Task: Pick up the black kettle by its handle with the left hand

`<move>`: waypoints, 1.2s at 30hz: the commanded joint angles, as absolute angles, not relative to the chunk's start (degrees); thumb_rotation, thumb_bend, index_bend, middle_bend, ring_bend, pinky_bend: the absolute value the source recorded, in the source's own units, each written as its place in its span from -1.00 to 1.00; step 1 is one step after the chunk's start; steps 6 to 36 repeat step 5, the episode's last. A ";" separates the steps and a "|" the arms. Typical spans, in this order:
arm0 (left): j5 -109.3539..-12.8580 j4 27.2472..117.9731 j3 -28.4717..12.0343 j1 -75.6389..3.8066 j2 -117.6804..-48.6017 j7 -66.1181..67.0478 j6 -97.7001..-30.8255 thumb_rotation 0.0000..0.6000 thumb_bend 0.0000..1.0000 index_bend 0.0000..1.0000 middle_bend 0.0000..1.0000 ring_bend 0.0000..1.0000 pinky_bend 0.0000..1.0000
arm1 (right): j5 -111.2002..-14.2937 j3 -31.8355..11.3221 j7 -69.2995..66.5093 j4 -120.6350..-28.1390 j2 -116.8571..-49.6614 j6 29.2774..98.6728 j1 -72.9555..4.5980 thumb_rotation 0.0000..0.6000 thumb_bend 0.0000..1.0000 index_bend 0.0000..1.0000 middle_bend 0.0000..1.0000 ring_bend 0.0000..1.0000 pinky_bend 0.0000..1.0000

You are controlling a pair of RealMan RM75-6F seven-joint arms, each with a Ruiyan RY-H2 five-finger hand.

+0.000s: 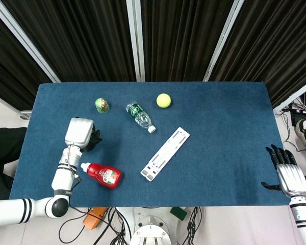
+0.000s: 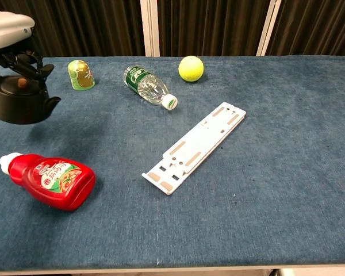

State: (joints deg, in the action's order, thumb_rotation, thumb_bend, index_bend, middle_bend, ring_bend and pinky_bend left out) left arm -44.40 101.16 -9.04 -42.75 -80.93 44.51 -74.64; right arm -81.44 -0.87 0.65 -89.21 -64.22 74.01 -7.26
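Note:
The black kettle [image 2: 18, 102] hangs above the blue table at the far left of the chest view, with a brown knob on its lid and its spout toward the right. My left hand [image 2: 8, 33] grips its handle from above. In the head view the left hand [image 1: 79, 132] covers most of the kettle [image 1: 94, 139], of which only a dark sliver shows. My right hand [image 1: 287, 173] rests open off the table's near right corner, holding nothing.
A red ketchup bottle [image 2: 49, 180] lies near the front left. A green egg-shaped toy [image 2: 80, 75], a clear water bottle [image 2: 149, 86] and a yellow tennis ball [image 2: 191, 68] sit along the back. A white flat bracket [image 2: 194, 146] lies mid-table.

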 commanded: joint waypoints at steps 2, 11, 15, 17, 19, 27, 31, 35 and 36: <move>-44.58 101.22 -9.16 -42.63 -80.93 45.01 -75.03 0.65 -0.03 1.00 1.00 1.00 0.06 | -81.43 -0.90 0.65 -89.19 -64.23 73.95 -7.29 1.00 -0.71 -1.00 -1.00 -1.00 -1.00; -44.61 101.37 -9.26 -42.57 -80.87 45.34 -75.12 0.65 -0.03 1.00 1.00 1.00 0.06 | -81.42 -0.91 0.63 -89.16 -64.25 73.85 -7.34 1.00 -0.71 -1.00 -1.00 -1.00 -1.00; -44.61 101.37 -9.26 -42.57 -80.87 45.34 -75.12 0.65 -0.03 1.00 1.00 1.00 0.06 | -81.42 -0.91 0.63 -89.16 -64.25 73.85 -7.34 1.00 -0.71 -1.00 -1.00 -1.00 -1.00; -44.61 101.37 -9.26 -42.57 -80.87 45.34 -75.12 0.65 -0.03 1.00 1.00 1.00 0.06 | -81.42 -0.91 0.63 -89.16 -64.25 73.85 -7.34 1.00 -0.71 -1.00 -1.00 -1.00 -1.00; -44.61 101.37 -9.26 -42.57 -80.87 45.34 -75.12 0.65 -0.03 1.00 1.00 1.00 0.06 | -81.42 -0.91 0.63 -89.16 -64.25 73.85 -7.34 1.00 -0.71 -1.00 -1.00 -1.00 -1.00; -44.61 101.37 -9.26 -42.57 -80.87 45.34 -75.12 0.65 -0.03 1.00 1.00 1.00 0.06 | -81.42 -0.91 0.63 -89.16 -64.25 73.85 -7.34 1.00 -0.71 -1.00 -1.00 -1.00 -1.00; -44.61 101.37 -9.26 -42.57 -80.87 45.34 -75.12 0.65 -0.03 1.00 1.00 1.00 0.06 | -81.42 -0.91 0.63 -89.16 -64.25 73.85 -7.34 1.00 -0.71 -1.00 -1.00 -1.00 -1.00; -44.61 101.37 -9.26 -42.57 -80.87 45.34 -75.12 0.65 -0.03 1.00 1.00 1.00 0.06 | -81.42 -0.91 0.63 -89.16 -64.25 73.85 -7.34 1.00 -0.71 -1.00 -1.00 -1.00 -1.00; -44.61 101.37 -9.26 -42.57 -80.87 45.34 -75.12 0.65 -0.03 1.00 1.00 1.00 0.06 | -81.42 -0.91 0.63 -89.16 -64.25 73.85 -7.34 1.00 -0.71 -1.00 -1.00 -1.00 -1.00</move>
